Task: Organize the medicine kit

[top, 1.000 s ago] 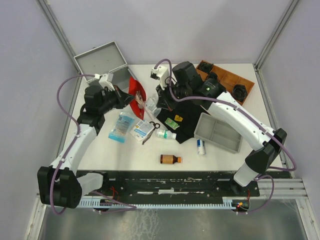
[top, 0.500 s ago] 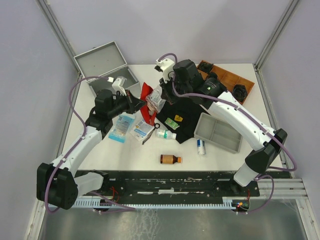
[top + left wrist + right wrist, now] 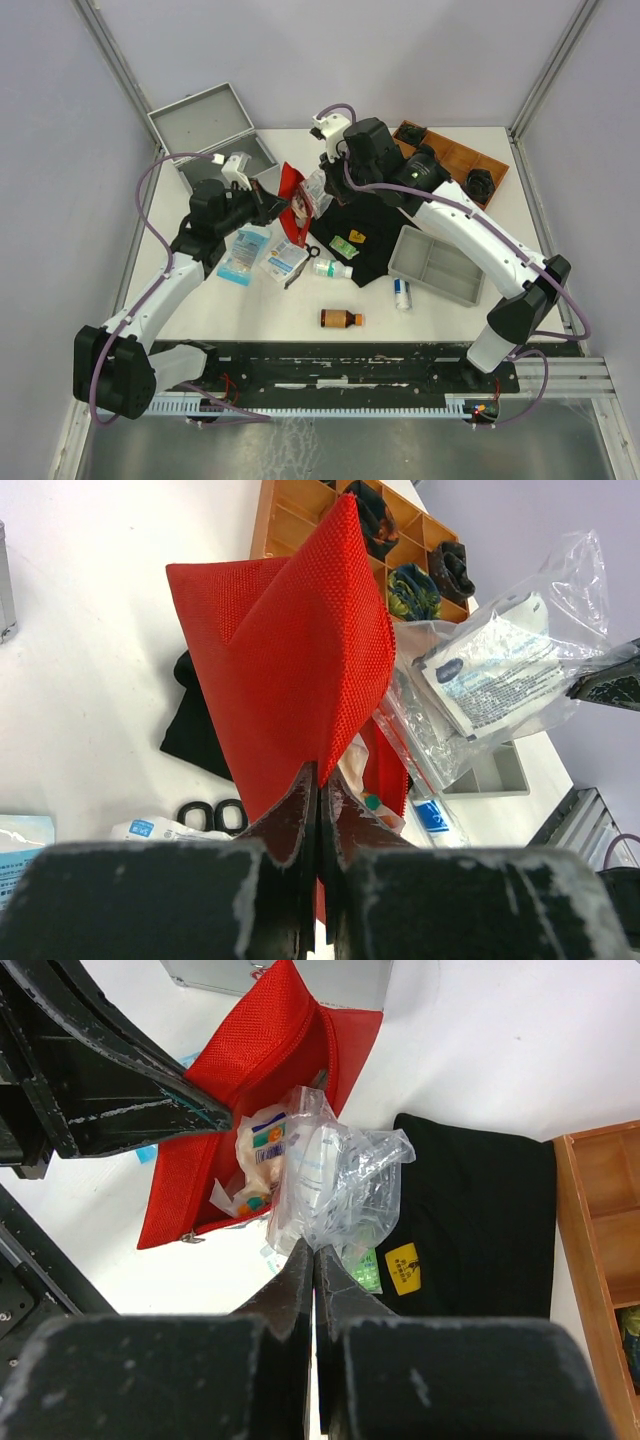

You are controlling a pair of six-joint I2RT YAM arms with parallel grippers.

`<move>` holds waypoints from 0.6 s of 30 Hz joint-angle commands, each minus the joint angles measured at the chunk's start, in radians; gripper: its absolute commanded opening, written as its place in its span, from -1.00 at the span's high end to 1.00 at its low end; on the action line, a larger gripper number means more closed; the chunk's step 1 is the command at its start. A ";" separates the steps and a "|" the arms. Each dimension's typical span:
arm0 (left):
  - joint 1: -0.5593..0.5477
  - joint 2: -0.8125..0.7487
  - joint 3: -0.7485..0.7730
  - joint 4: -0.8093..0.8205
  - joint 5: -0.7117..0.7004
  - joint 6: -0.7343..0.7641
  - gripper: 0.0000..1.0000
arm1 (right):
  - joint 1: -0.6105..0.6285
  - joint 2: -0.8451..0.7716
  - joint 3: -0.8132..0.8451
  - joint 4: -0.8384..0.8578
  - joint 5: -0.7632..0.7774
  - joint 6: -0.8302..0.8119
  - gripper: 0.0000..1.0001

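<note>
1. My left tool (image 3: pixel 320 780) is clamped on the red mesh fabric pouch (image 3: pixel 290 660); my right tool (image 3: pixel 312 1250) is pinched on the clear plastic bag of packets (image 3: pixel 335 1185).
2. The open silver-grey metal medicine kit (image 3: pixel 205 120) sits at the far-left corner of the desk (image 3: pixel 440 310), just behind my left tool, which is the nearer one.

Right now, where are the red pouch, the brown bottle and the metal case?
red pouch (image 3: pixel 290 650): left wrist view, woven side.
brown bottle (image 3: pixel 341 318): top view, middle of body.
metal case (image 3: pixel 203 122): top view, open lid's inside.
</note>
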 commanded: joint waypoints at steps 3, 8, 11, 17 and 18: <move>-0.008 -0.007 0.006 0.068 -0.015 -0.031 0.95 | 0.002 0.000 0.034 0.027 0.045 0.012 0.99; -0.021 0.003 0.009 0.072 -0.009 -0.031 0.95 | 0.024 0.038 0.076 0.014 0.068 0.011 0.99; -0.028 0.006 0.009 0.078 -0.007 -0.033 0.95 | 0.044 0.057 0.095 0.014 0.082 0.012 0.99; -0.033 0.014 0.012 0.089 -0.002 -0.042 0.95 | 0.056 0.085 0.109 0.025 -0.012 0.065 0.99; -0.033 0.017 0.012 0.093 0.002 -0.045 0.95 | 0.056 0.088 0.107 0.030 -0.033 0.076 0.99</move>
